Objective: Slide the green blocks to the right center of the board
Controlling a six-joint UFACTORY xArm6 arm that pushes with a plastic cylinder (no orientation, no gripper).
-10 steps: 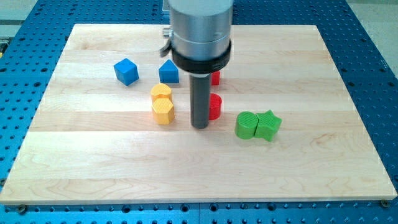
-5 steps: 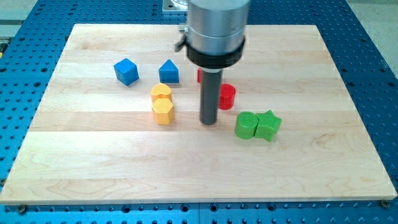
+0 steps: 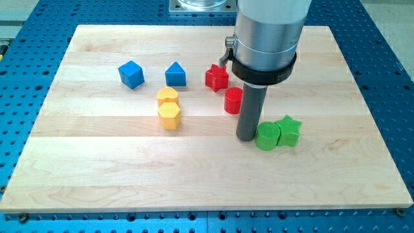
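my tip [image 3: 246,137] has no hand to open or close and touches the left side of the round green block [image 3: 266,137], which touches the green star [image 3: 288,131].

Pale wooden board [image 3: 97,162]: light planks joined side by side, visible grain, smooth, faint satin sheen.
Blue metal table [image 3: 388,77] around board: matt, perforated with regular holes.
Brushed silver metal cylinder [image 3: 268,29] of arm: soft reflections; black band beneath, slightly glossy.
Dark rod: matt grey-black down to my tip [image 3: 246,137].
Green ribbed plastic cylinder block [image 3: 266,136], green plastic star block [image 3: 288,130], red plastic star block [image 3: 217,77], yellow plastic hexagon block [image 3: 169,116], blue plastic cube block [image 3: 130,74]: all matt, fine layered ridges on sides.
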